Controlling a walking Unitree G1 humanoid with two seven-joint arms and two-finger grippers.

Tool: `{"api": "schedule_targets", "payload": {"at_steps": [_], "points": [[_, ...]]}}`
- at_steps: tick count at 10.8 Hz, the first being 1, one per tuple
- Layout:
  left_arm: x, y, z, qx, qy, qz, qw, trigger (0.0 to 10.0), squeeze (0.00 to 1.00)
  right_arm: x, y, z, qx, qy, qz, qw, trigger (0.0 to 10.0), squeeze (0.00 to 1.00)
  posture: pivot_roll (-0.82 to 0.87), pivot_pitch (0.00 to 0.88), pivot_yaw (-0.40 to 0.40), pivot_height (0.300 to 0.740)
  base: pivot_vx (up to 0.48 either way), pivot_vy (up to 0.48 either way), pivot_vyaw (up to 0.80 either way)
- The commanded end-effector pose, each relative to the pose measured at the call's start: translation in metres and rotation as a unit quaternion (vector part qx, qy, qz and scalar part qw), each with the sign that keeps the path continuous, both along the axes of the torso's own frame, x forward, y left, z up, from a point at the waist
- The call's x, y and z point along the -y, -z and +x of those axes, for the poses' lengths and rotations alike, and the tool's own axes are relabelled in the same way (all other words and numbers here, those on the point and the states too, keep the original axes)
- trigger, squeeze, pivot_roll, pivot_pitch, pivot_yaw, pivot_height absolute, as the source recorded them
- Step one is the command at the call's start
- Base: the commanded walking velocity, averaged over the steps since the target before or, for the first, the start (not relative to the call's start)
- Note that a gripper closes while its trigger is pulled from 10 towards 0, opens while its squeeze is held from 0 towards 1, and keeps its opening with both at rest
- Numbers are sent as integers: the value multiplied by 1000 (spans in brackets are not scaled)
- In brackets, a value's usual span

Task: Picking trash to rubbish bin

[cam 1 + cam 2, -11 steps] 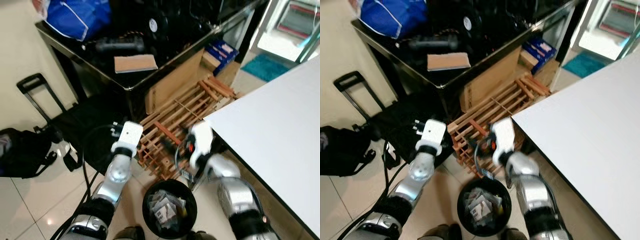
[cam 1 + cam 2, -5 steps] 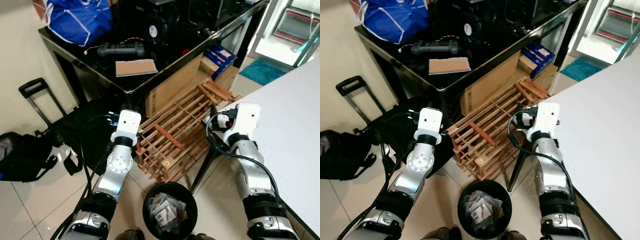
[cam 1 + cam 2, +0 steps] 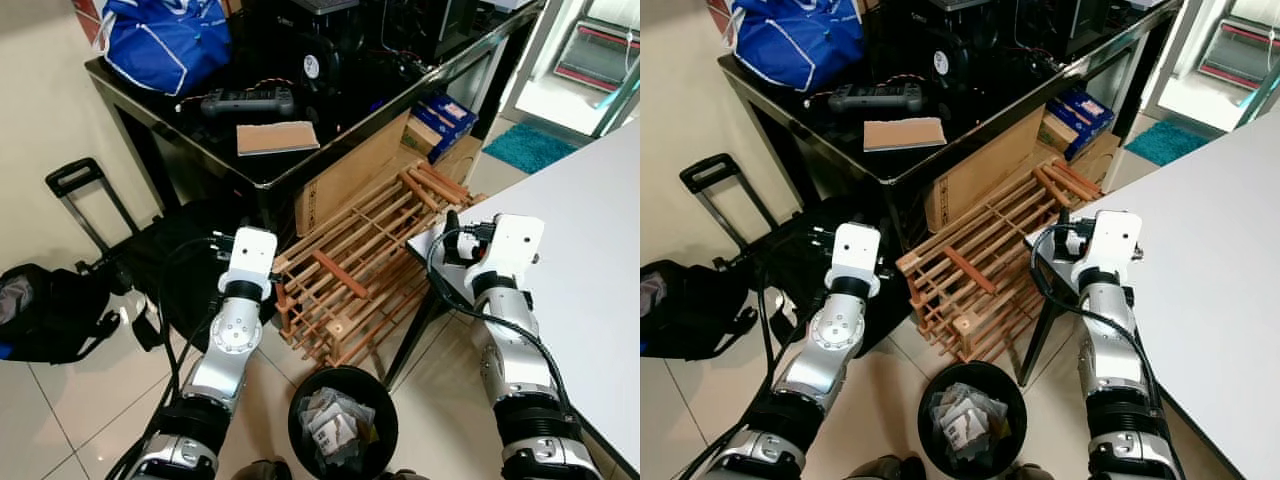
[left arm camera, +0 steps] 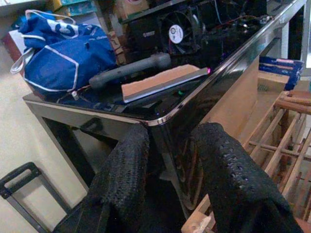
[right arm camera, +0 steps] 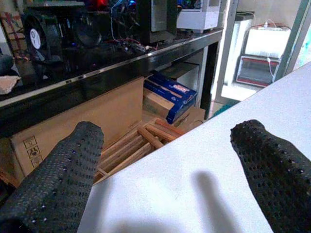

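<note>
The black round rubbish bin [image 3: 343, 372] stands on the floor between my arms, close in front of me. Crumpled paper and wrappers [image 3: 335, 425] lie inside it. My right gripper [image 5: 167, 141] is raised to the corner of the white table [image 3: 590, 230]. It is open wide, with nothing between its fingers [image 5: 63, 170]. My left gripper [image 4: 172, 141] hangs low beside the black table's corner [image 4: 160, 119], open by a narrow gap and holding nothing. The left wrist [image 3: 248, 255] is left of the wooden rack.
A wooden slatted rack [image 3: 360, 265] leans on the floor just beyond the bin, with a cardboard box [image 3: 350, 170] behind it. The black table [image 3: 215, 155] carries a blue bag [image 3: 165, 40] and a brown pad [image 3: 277, 138]. A black bag [image 3: 45, 310] and trolley handle [image 3: 85, 185] sit at left.
My right arm has moved sideways from beside the rack to the white table's corner. The left arm has hardly moved. The camera has tilted slightly.
</note>
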State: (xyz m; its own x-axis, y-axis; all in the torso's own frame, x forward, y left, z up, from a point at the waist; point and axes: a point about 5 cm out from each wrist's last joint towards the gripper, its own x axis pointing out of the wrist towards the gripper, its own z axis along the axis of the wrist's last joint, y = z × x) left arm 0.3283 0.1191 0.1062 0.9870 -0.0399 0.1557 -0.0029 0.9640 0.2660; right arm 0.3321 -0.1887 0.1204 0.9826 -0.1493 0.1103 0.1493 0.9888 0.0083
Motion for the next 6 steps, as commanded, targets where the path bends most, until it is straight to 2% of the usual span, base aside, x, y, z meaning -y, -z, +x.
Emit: {"api": "schedule_targets", "payload": {"at_steps": [1,2,6], "points": [[0,-6,1,10,3,-7,1000,10000,0,-4,-5,2,15,-5,2,1000,10000,0,-80,67,60,740,0,0,0],[1,-7,0,10,5,-9,1000,10000,0,-14,-3,1,15,-21,8,1000,10000,0,-78,66,60,740,0,0,0],[3,-6,-1,8,8,-12,1000,10000,0,-23,1,0,9,-41,12,999,10000,0,-79,69,55,740,0,0,0]]}}
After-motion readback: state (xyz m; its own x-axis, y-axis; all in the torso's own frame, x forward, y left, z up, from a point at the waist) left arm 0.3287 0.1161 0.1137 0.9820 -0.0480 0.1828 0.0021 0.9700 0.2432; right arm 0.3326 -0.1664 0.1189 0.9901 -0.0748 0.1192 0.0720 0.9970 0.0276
